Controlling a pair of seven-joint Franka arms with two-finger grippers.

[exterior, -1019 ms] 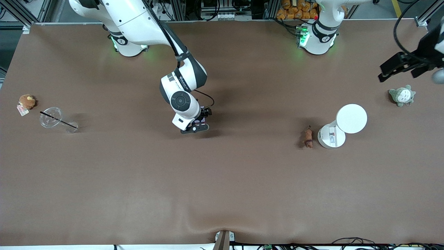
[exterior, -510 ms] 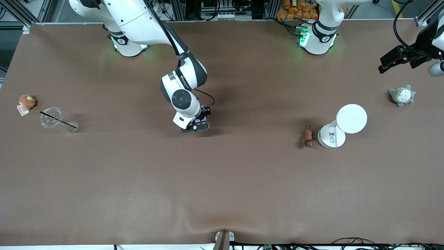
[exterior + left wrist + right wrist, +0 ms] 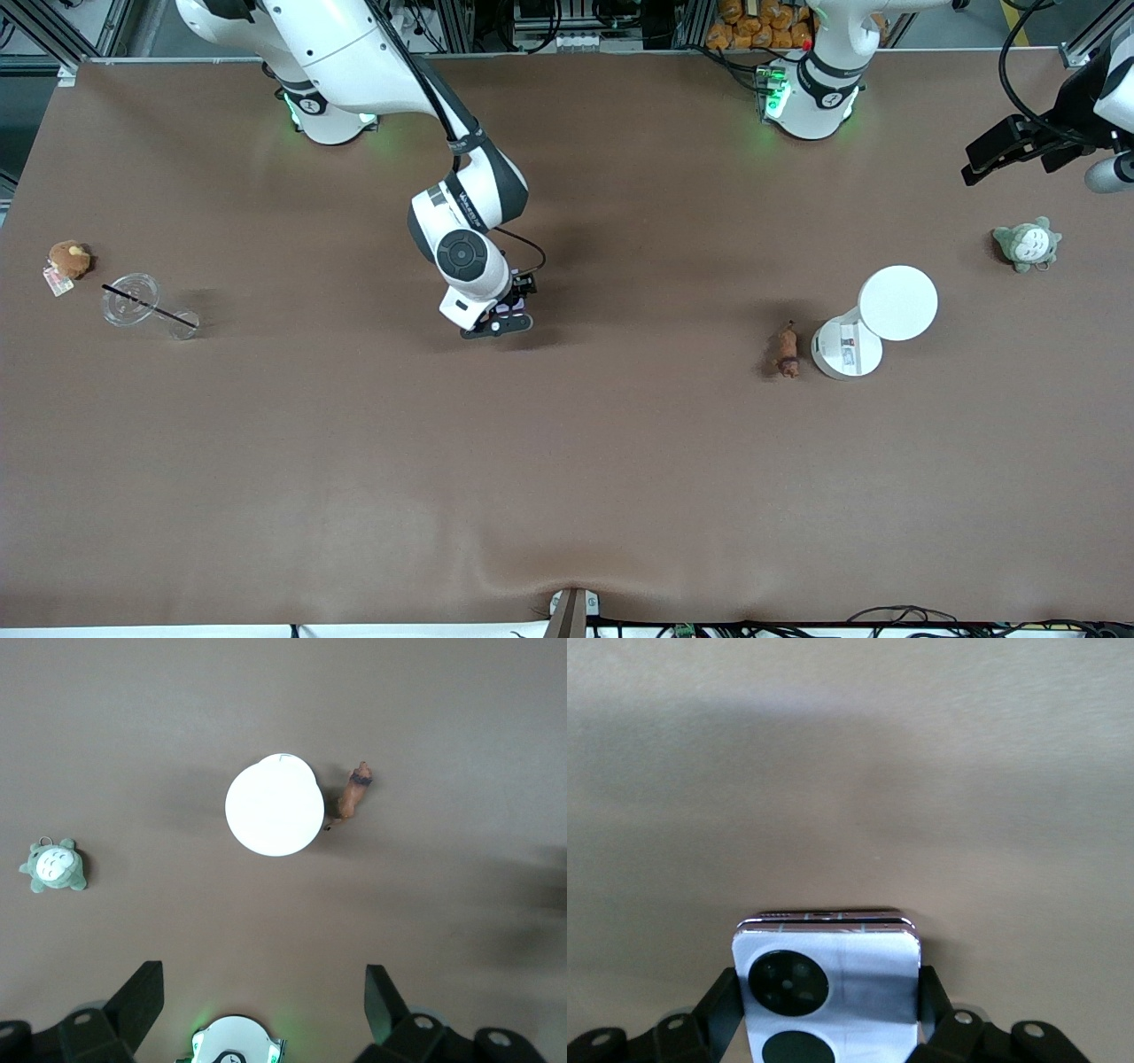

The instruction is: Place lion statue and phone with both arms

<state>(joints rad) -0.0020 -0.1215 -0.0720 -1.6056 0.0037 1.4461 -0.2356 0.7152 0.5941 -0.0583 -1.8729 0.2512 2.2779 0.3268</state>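
Observation:
My right gripper [image 3: 503, 319] is shut on the pale-lavender phone [image 3: 511, 309], low over the middle of the table. In the right wrist view the phone [image 3: 826, 979] stands on edge between the fingers [image 3: 719, 1001], its black camera circles showing. I cannot tell whether it touches the table. The reddish-brown lion statue [image 3: 787, 349] lies on the table beside the white round-topped stand [image 3: 897, 303], toward the left arm's end. My left gripper [image 3: 1005, 155] is open and empty, high over that end's edge. Its view shows the lion statue [image 3: 354, 796] and stand [image 3: 275, 804] far below.
A grey-green plush [image 3: 1026, 244] lies near the left arm's end, also in the left wrist view [image 3: 55, 865]. A brown plush [image 3: 68, 258] and a tipped clear cup with a straw [image 3: 133, 299] lie at the right arm's end.
My left gripper has shifted a little toward the robots' side of the table. My right gripper, with the phone, has hardly moved.

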